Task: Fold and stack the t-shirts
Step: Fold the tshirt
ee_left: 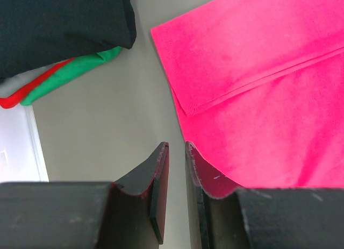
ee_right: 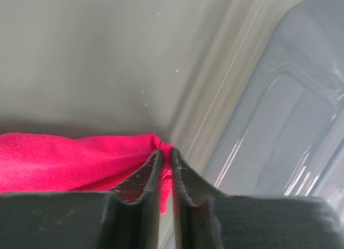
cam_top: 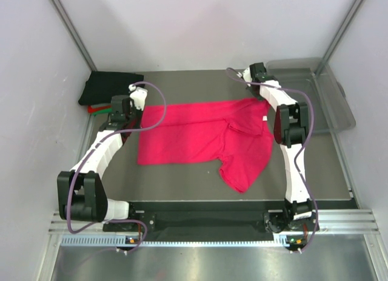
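A grey table (cam_top: 182, 184) sits between plain white walls (cam_top: 182, 26). A pink-red t-shirt (cam_top: 194, 135) lies flat in the middle of it. Its long side runs from left to right, and one floppy part on the right points toward the near edge. A small white label (cam_top: 265, 119) shows at its right end.

At the shirt's far left corner is the left gripper (ee_left: 176, 149). Its fingers are a little apart, with bare table showing in the gap. The cloth lies below the fingers. At the far right corner, the right gripper (ee_right: 166, 152) has its fingers pressed together on a bit of the shirt's edge.

In the far left corner sits a folded black t-shirt (ee_left: 64, 23). It hides most of the green one (ee_left: 75, 71) and the red one (ee_left: 32, 90) under it. At the far right is a clear bin (cam_top: 321, 93), easy to see through.
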